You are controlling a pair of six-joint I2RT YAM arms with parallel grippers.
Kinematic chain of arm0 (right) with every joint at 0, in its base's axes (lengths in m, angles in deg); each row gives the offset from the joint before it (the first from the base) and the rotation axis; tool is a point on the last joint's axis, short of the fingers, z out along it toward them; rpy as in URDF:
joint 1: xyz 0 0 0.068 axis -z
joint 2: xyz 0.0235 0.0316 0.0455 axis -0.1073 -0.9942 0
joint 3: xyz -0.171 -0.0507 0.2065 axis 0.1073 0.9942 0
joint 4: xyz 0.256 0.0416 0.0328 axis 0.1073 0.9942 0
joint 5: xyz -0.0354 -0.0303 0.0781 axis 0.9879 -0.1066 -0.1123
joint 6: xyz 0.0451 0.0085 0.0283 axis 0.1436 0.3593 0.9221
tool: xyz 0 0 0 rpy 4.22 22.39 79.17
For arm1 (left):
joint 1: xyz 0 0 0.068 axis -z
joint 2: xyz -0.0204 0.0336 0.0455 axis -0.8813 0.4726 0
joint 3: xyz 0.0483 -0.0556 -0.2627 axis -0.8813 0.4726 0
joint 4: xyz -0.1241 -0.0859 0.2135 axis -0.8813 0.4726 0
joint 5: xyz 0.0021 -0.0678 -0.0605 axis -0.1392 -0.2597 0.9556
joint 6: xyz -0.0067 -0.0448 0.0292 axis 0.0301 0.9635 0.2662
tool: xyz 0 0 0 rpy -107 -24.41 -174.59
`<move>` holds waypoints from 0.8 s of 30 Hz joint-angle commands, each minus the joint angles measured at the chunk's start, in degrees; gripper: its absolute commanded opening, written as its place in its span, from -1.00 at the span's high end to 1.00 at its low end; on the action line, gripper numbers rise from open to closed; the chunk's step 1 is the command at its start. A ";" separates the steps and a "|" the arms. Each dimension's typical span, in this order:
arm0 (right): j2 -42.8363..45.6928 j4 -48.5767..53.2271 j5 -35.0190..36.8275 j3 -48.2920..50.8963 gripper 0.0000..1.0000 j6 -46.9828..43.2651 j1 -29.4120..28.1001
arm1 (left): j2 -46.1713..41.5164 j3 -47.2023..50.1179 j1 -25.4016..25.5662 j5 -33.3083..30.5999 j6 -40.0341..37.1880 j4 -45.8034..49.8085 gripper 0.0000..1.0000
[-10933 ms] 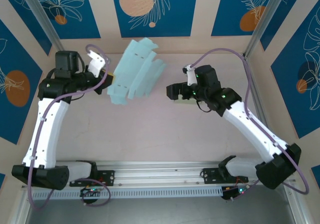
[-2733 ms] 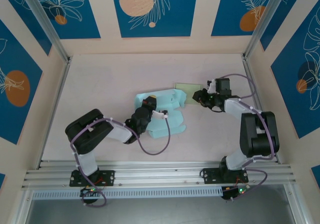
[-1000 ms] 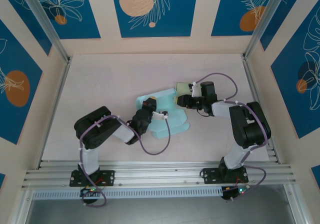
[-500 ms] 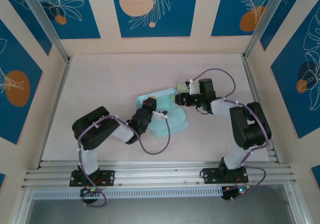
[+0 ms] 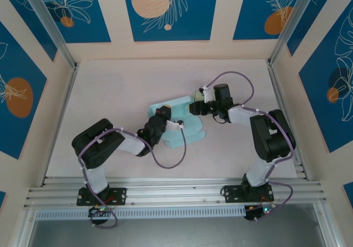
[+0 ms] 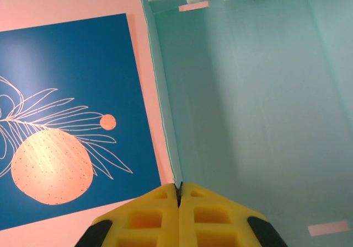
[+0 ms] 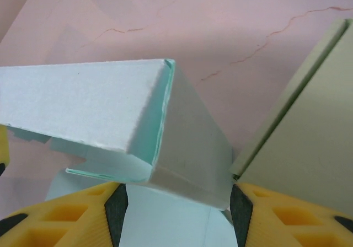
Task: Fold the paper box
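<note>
While the left gripper (image 6: 178, 191) is pinched shut on the thin edge of one teal panel, the paper box (image 5: 186, 130) has an anchor. To my eye that is the whole point of the grip: the card cannot skid across the table (image 5: 110, 87) when the other arm works on it. The box sits near the middle of the table, half formed, between the two wrists, with part of it still lying flat.

From the opposite side the right gripper (image 7: 175, 198) has its jaws apart, straddling a folded corner where two walls meet. It seems placed to crease or steady that corner, though I cannot tell whether the yellow fingers (image 7: 60, 216) actually press on the card.

An olive board (image 7: 300, 137) lies flat just beside that corner. It looks close enough to get in the way if the fold swings outward.
</note>
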 commanded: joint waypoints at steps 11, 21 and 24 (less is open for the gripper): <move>-5.17 -3.34 2.90 -4.65 -0.03 -4.67 -1.75 | -1.28 -1.47 -0.67 3.52 2.63 5.88 1.00; -5.36 -3.83 5.54 -4.90 0.30 -4.90 -2.66 | -3.80 -1.50 -1.04 4.66 6.85 7.24 1.00; -4.95 -4.34 9.33 -4.03 0.47 -5.41 -4.12 | -5.32 -1.37 -1.03 5.33 9.13 8.51 0.97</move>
